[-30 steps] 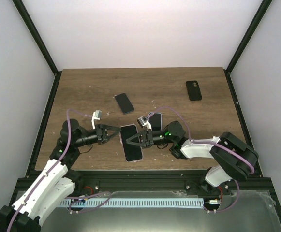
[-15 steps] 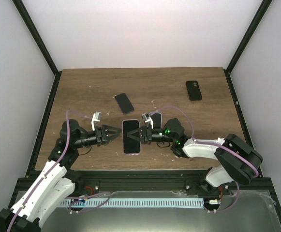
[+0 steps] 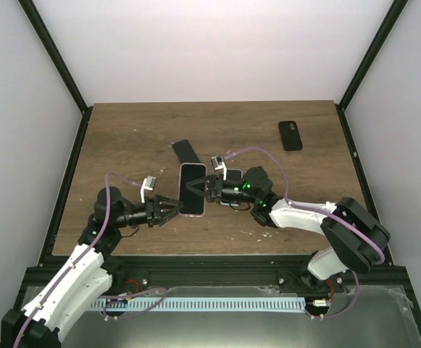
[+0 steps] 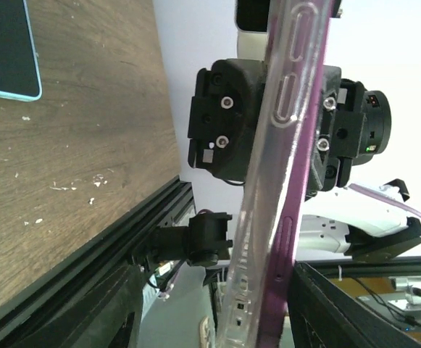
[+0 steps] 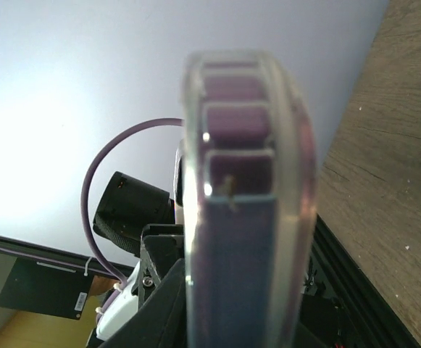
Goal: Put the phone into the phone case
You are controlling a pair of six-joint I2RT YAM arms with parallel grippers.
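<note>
The purple phone [image 3: 193, 188] in its clear phone case [image 4: 268, 217] hangs above the table's near middle, lifted edge-up. My right gripper [image 3: 197, 190] is shut on its right edge; in the right wrist view the phone's end [image 5: 243, 217] fills the space between the fingers [image 5: 159, 312], with the clear rim wrapped round it. My left gripper [image 3: 172, 210] stands open at the phone's lower left corner. In the left wrist view the cased edge runs between the spread fingers [image 4: 94, 312], with a gap on the left side and the purple side close to the right finger.
A black phone [image 3: 290, 135] lies at the back right. Another dark phone [image 3: 184, 150] [image 4: 7, 47] lies behind the lifted one. A teal-edged phone [image 3: 232, 176] lies under the right arm. The table's black front rail [image 4: 109, 254] runs just below both grippers.
The right gripper has raised the phone off the table and carried it back, turning it upright. The left gripper has opened and slid toward the phone's lower corner.
</note>
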